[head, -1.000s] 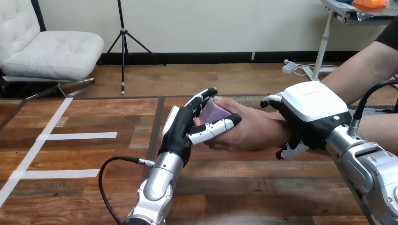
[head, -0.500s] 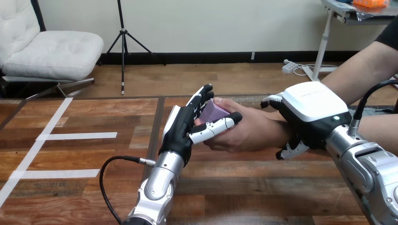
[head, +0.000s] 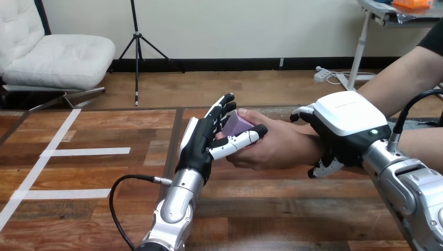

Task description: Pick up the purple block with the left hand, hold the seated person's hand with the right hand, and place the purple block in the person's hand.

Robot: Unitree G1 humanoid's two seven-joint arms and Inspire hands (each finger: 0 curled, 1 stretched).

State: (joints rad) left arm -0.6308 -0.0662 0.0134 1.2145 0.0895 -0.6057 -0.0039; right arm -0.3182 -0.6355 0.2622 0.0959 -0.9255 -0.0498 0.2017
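Note:
The purple block (head: 241, 124) lies in the person's hand (head: 279, 145), which reaches in thumb up from the right over the table's middle. My left hand (head: 197, 147) stands just left of it with its fingers (head: 219, 112) straight along the block's left side. Its thumb (head: 235, 141) stretches across the block's near side and the person's fingers. My right hand (head: 347, 124) is clasped over the person's wrist, with fingers curled round it from above and below.
The wooden table (head: 104, 172) carries white tape strips (head: 86, 151) at its left. A black cable (head: 123, 183) loops off my left forearm. The person's forearm (head: 402, 78) runs off to the upper right.
My left hand's fingers have straightened and eased slightly left, off the block, which stays in the person's hand. My right hand has kept its hold on the wrist.

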